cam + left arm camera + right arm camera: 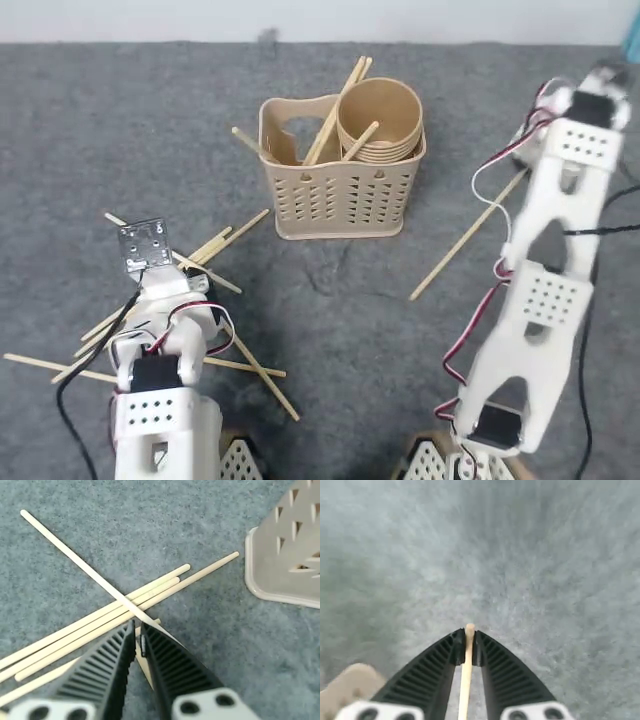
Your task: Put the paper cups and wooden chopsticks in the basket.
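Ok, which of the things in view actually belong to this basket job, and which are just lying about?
Job:
basket
paper cups stacked in it
chopsticks standing in it
loose chopsticks by the left arm
chopstick in the right tool

Lying about:
grey mat
teal thing at the far edge

cups in basket, loose chopsticks – left, right

A grey, fuzzy, felt-like cover lies over the whole tabletop, with faint dents and scuffs pressed into its nap near the middle. A pale band runs along its far edge, and a blue-green thing pokes in at the far corner.
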